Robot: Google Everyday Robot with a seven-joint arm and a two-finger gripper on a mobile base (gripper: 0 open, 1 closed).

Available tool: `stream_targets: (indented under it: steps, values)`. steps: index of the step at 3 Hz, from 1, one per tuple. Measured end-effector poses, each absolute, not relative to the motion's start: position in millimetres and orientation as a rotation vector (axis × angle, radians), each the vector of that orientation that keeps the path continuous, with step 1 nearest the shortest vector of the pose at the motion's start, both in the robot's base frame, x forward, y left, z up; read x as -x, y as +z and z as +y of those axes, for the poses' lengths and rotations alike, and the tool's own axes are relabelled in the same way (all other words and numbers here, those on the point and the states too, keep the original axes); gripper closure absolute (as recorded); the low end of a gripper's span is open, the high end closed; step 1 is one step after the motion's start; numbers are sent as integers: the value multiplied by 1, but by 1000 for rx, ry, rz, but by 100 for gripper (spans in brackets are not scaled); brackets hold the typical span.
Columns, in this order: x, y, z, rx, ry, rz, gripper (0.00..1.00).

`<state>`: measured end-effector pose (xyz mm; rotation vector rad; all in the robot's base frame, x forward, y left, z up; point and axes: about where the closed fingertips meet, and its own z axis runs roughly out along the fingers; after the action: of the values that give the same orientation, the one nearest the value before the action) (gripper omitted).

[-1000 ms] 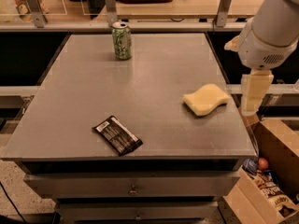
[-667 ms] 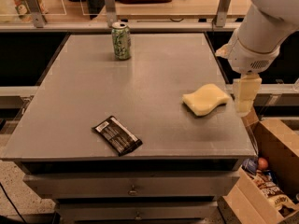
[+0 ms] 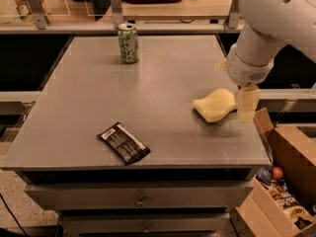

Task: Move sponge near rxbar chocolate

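Note:
The pale yellow sponge (image 3: 214,105) lies on the right part of the grey table (image 3: 148,93), near its right edge. The black rxbar chocolate (image 3: 124,142) lies flat near the table's front edge, left of the middle, well apart from the sponge. My gripper (image 3: 246,107) hangs from the white arm at the table's right edge, right beside the sponge's right end and about level with it. Its pale yellow fingers (image 3: 246,104) point down. Nothing shows between them.
A green-and-white soda can (image 3: 128,43) stands at the back of the table. An open cardboard box (image 3: 284,181) with packets sits on the floor to the right. Shelving and rails run behind the table.
The arm has swung left from beyond the table's right edge, bringing my gripper up beside the sponge. The sponge, bar and can have not moved.

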<state>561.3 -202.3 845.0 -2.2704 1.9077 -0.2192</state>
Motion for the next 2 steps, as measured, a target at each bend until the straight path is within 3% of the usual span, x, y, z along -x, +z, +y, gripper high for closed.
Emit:
stream_targets:
  steps: [1, 2]
  values:
    - [-567, 829, -194, 2310, -164, 1883, 16]
    - [-570, 820, -188, 2340, -127, 1865, 41]
